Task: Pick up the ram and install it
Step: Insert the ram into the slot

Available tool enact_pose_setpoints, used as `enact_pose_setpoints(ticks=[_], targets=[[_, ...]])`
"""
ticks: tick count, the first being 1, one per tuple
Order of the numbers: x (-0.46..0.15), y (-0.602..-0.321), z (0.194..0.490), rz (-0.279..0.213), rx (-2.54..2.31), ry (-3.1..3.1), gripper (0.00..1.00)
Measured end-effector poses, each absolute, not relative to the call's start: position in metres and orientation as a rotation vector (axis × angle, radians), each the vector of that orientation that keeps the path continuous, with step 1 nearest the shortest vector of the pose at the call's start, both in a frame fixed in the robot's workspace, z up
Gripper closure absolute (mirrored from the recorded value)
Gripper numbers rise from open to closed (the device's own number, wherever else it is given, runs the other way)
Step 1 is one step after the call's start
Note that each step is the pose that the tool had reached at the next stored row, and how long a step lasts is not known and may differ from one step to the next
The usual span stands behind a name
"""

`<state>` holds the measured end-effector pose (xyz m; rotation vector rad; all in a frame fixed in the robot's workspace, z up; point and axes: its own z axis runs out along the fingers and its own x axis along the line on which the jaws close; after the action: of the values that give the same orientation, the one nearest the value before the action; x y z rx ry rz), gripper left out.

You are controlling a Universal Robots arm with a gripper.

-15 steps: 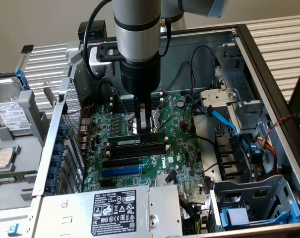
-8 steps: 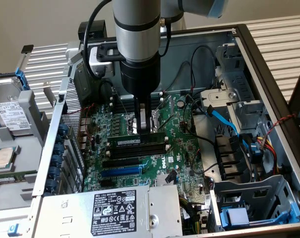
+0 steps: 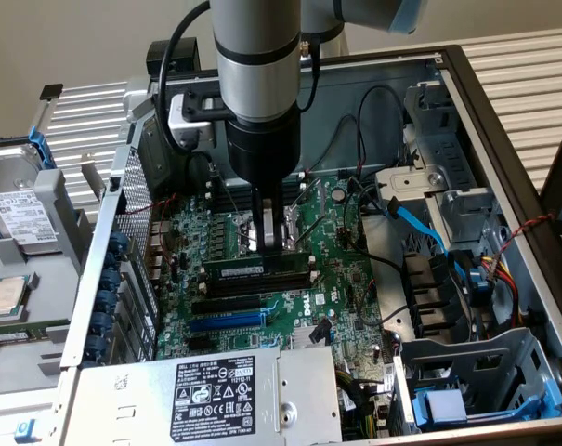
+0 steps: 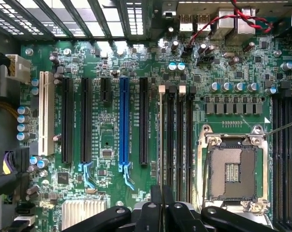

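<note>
Inside the open computer case (image 3: 490, 121), whose labelled power supply (image 3: 215, 390) lies along its near edge, the robot arm (image 3: 257, 74) reaches straight down over the middle of the green motherboard (image 3: 341, 279). Black memory slots (image 3: 262, 283) lie side by side between the blue expansion slot (image 3: 227, 321) and the empty processor socket (image 4: 232, 171). The ram (image 3: 253, 268) stands on edge along the slot bank, its white label facing the power supply. In the wrist view it appears as a thin pale line (image 4: 161, 140) in the slot on the blue-slot side of the bank. The pincer (image 3: 273, 240) is closed on the ram's upper edge. By my reading, the pickup is done and the stick is aligned with its slot. Seating looks unfinished or at least unconfirmed. I cannot tell how deep the ram's lower edge sits, because the slot walls hide it. Nor can I tell whether the white clip (image 4: 161, 88) at the slot's end has latched. The pincer's own body (image 4: 158, 212) covers the slot's other end.
</note>
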<state>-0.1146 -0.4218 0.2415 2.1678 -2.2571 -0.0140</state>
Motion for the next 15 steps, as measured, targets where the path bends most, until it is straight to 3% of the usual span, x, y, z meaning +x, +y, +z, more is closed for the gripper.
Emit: enact_pose_setpoints(ticks=[15], targets=[[-0.1148,-0.4168,0.238,0.0,2.166,-2.252,0.88]])
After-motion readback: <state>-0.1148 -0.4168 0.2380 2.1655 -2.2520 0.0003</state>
